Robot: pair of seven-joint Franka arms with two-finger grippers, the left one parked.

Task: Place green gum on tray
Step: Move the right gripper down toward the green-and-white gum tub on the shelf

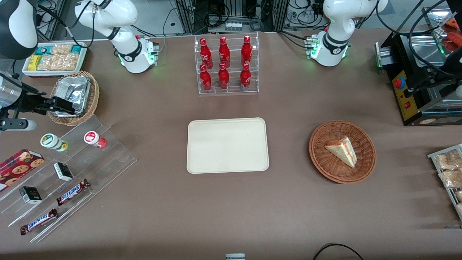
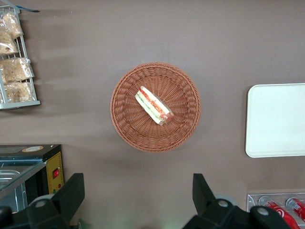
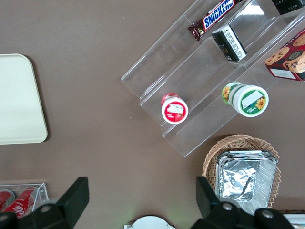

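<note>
Brown desk (image 1: 288,202), cluttered at my end. Green gum (image 3: 246,98) on clear stepped rack (image 3: 200,90), upright, beside red-lidded bottle (image 3: 174,108). Tray (image 1: 227,145) mid-desk, bare, well apart from rack. My claw (image 3: 138,202) hovers high near foil basket (image 3: 242,174), fingers spread wide, holding nothing. Risks, I judge: grabbing red twin by mistake; fingers clipping rack step, toppling gum; round bottle slipping from off-centre pinch.

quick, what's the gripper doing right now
gripper: open, holding nothing, up above the table beside the wicker basket of foil, not yet at the green gum.
</note>
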